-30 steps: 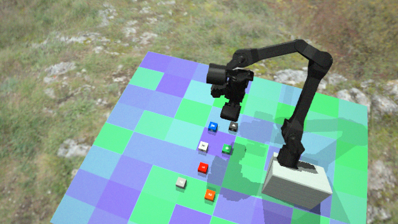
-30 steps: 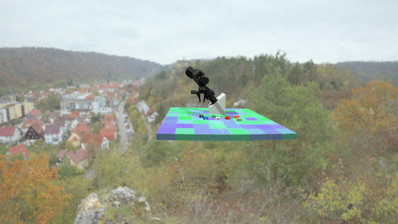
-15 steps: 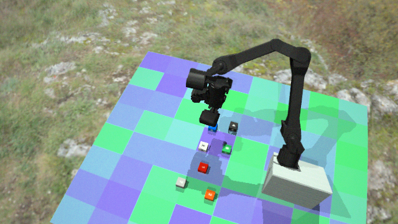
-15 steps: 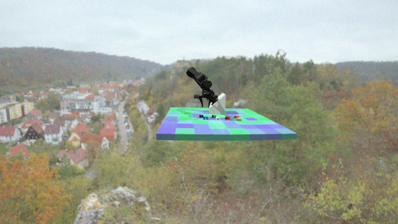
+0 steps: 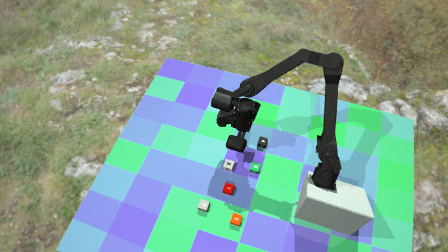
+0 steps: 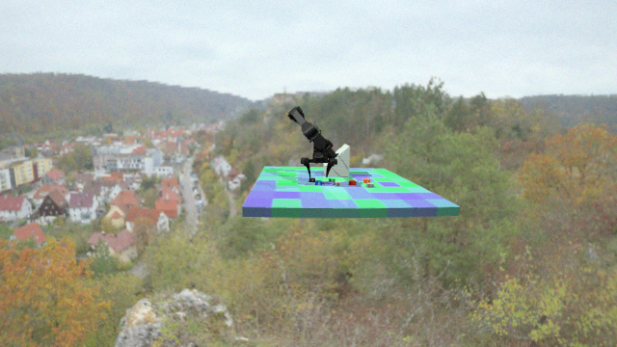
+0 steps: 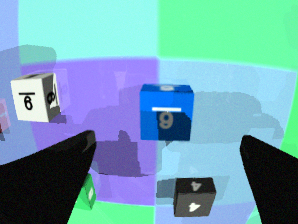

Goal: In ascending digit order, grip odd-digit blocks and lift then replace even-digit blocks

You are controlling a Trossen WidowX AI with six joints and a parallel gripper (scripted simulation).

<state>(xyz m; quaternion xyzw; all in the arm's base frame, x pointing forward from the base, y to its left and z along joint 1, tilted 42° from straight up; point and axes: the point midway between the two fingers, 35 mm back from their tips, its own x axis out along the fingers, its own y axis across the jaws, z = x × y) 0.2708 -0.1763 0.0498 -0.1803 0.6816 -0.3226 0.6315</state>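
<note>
My gripper [image 5: 240,145] [image 6: 319,177] [image 7: 169,141] is open and empty, above the blue block [image 6: 318,182] [image 7: 166,112], which lies between and beyond the fingertips in the wrist view. The arm hides that block in the top view. It shows a barred 6 or 9. The black block [image 5: 262,142] [image 6: 312,180] [image 7: 194,200] shows a 4 and rests on the table, nearer the wrist view's bottom edge. A white block [image 5: 229,164] [image 7: 29,100] also shows a barred 6 or 9. The green block [image 5: 255,167] [image 7: 89,194] is partly behind the left finger in the wrist view.
A red block [image 5: 228,188] [image 6: 352,182], a light grey block [image 5: 204,205] [image 6: 369,185] and an orange block [image 5: 236,219] [image 6: 366,180] stand farther along the checkered table [image 5: 129,218]; their digits are too small to read. The arm's pale base [image 5: 336,206] stands at the right.
</note>
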